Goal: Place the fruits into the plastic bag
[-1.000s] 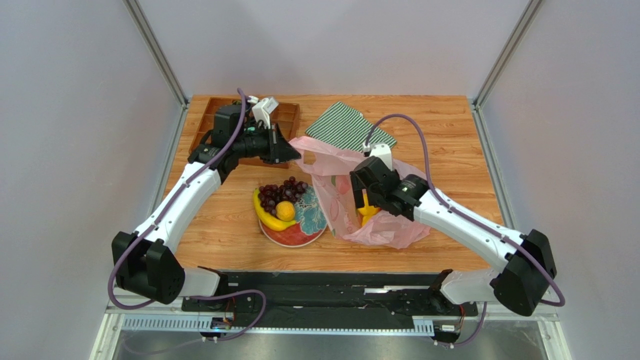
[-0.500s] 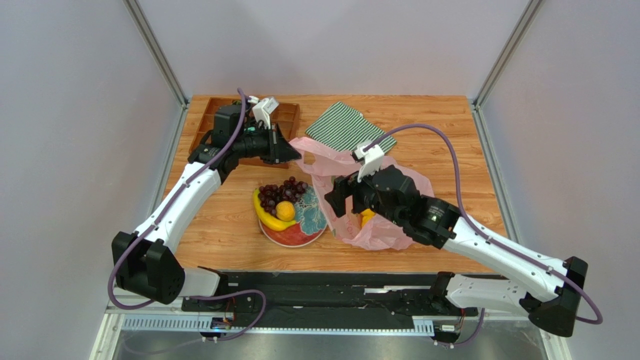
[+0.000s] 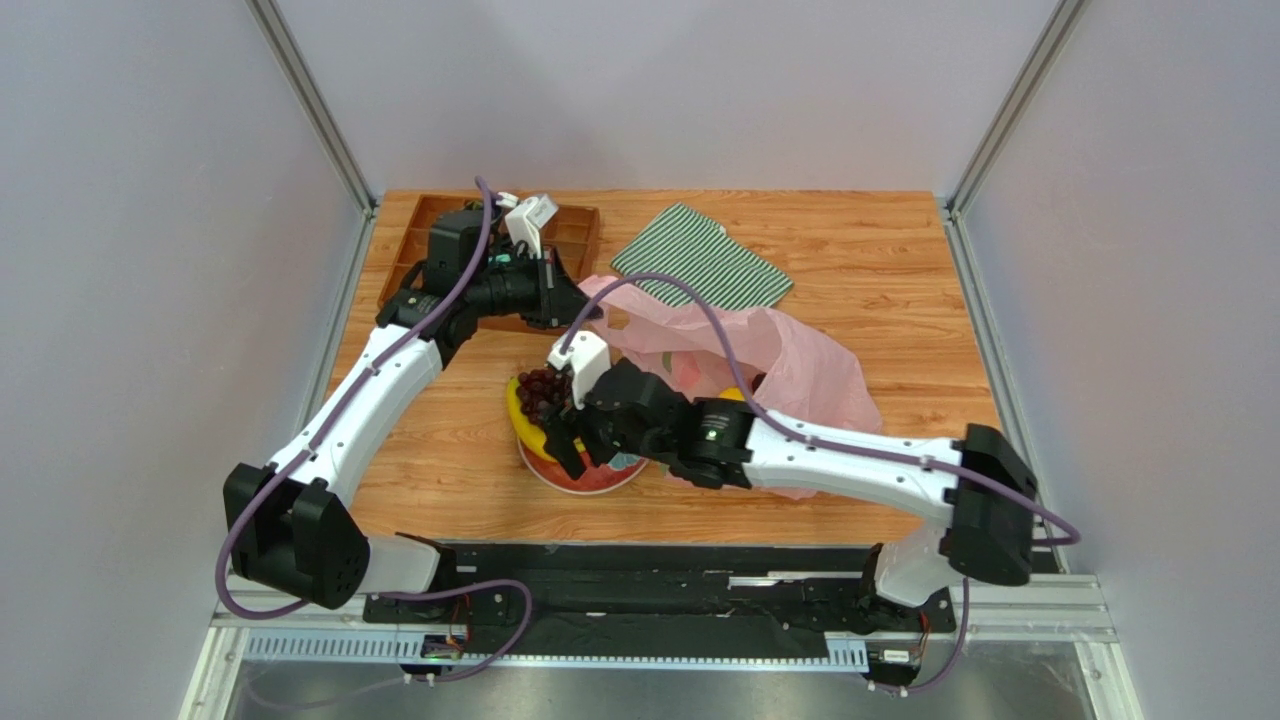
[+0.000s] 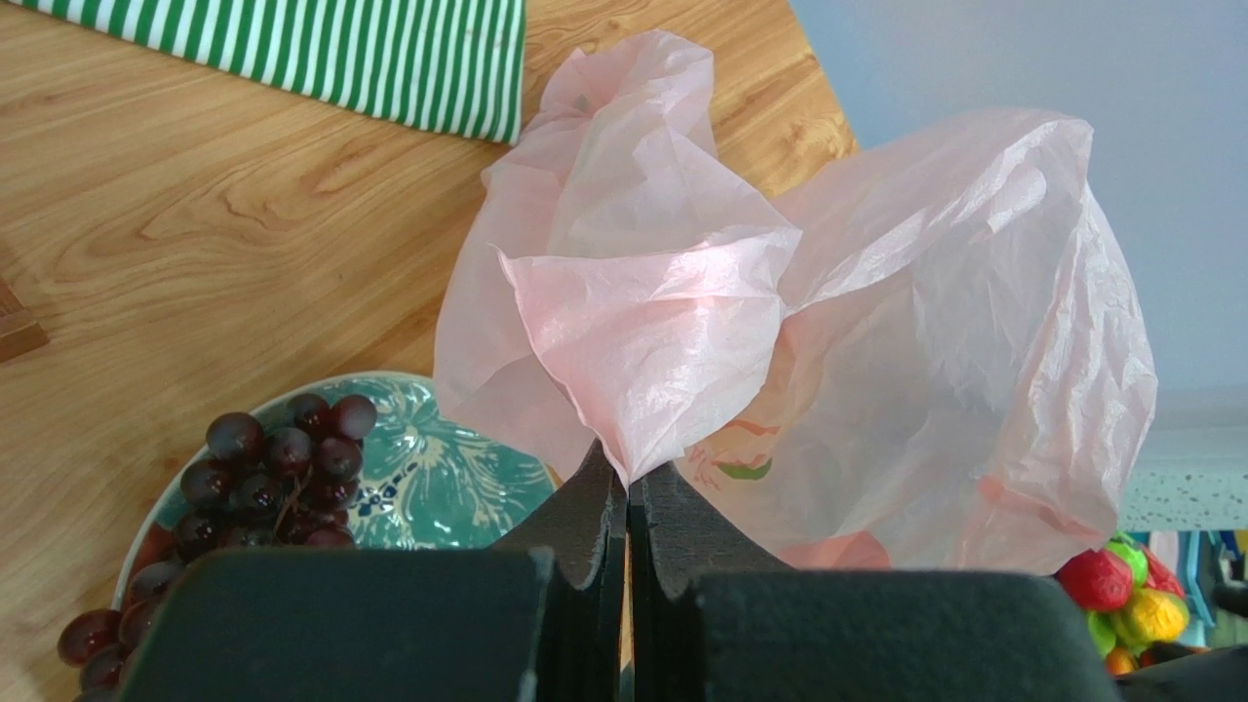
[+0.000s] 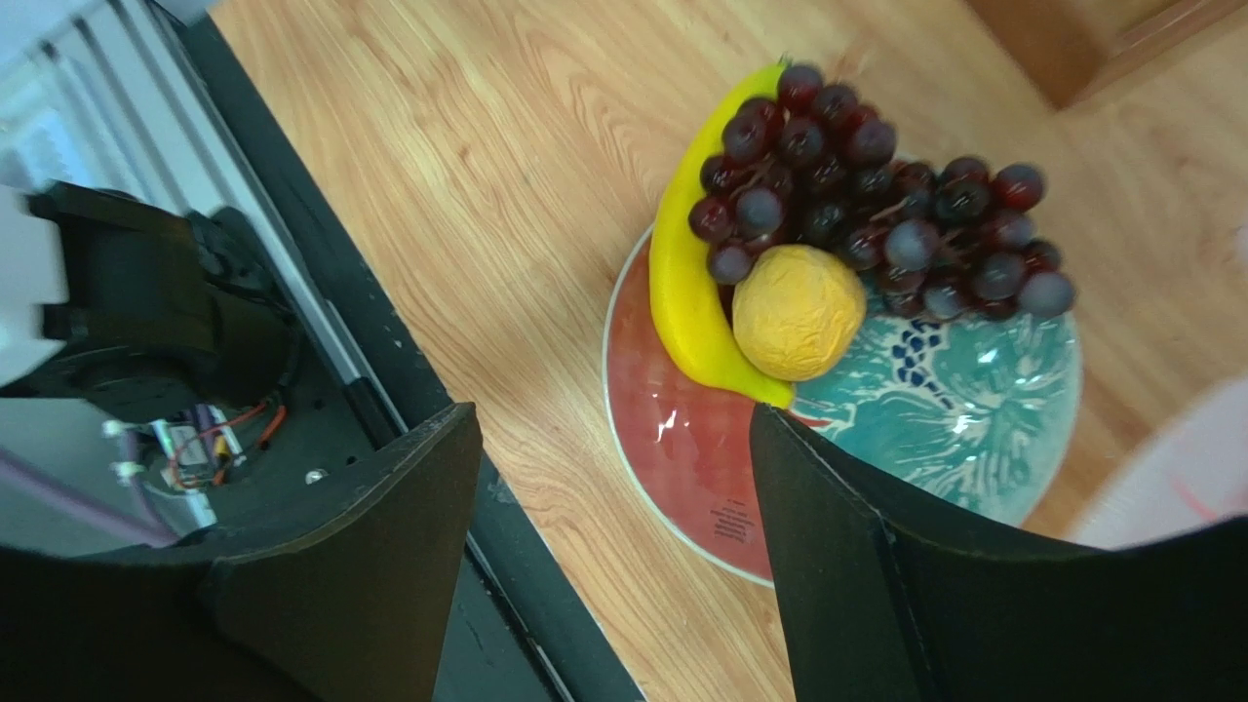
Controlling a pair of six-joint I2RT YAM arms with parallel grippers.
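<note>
The red plate with teal flowers (image 3: pixel 598 474) holds a dark grape bunch (image 5: pixel 879 190), a yellow banana (image 5: pixel 686 293) and a small orange fruit (image 5: pixel 799 310). The pink plastic bag (image 3: pixel 804 375) lies right of the plate, with a yellow-orange fruit (image 3: pixel 732 396) showing at its mouth. My left gripper (image 4: pixel 630 483) is shut on a pinch of the bag's edge (image 4: pixel 645 337) and holds it up behind the plate. My right gripper (image 5: pixel 615 424) is open and empty, hovering over the plate's near-left rim. In the top view it (image 3: pixel 559 435) hides part of the plate.
A green-and-white striped cloth (image 3: pixel 703 255) lies behind the bag. A wooden tray (image 3: pixel 428 240) sits at the back left under the left arm. The table's near edge and the black base rail (image 5: pixel 293 366) are just left of the plate in the right wrist view.
My right arm has swung left from the bag to above the plate, gripper open and empty. My left gripper has kept its hold on the bag's edge.
</note>
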